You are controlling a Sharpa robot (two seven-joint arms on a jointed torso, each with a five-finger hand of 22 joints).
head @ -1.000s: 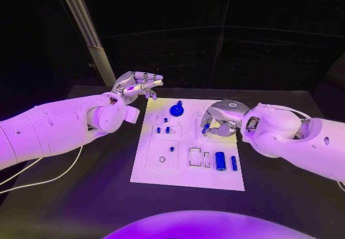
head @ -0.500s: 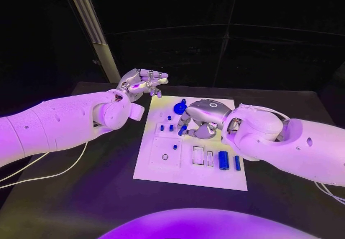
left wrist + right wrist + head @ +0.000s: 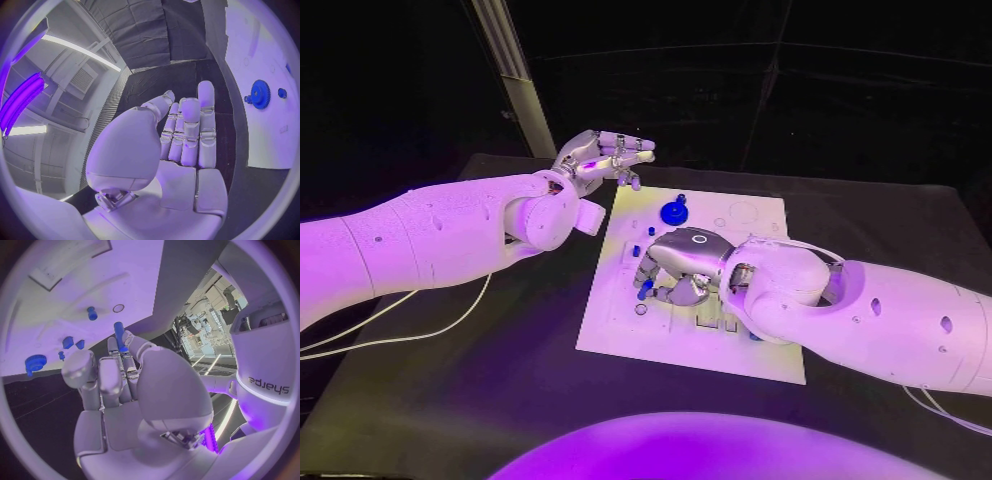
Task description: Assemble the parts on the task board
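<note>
The right hand (image 3: 678,268) pinches a blue peg (image 3: 119,335) over the white board (image 3: 733,355), its long axis aimed toward a small round hole (image 3: 118,308) just ahead. The right wrist view shows that gap; the head view shows it too. The left hand (image 3: 606,158) hangs empty, fingers loosely extended, beyond the board's far corner near the blue gear (image 3: 675,211).

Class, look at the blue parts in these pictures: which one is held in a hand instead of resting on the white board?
The slim blue peg, pinched in the right hand's fingers. The blue gear sits on the board.
</note>
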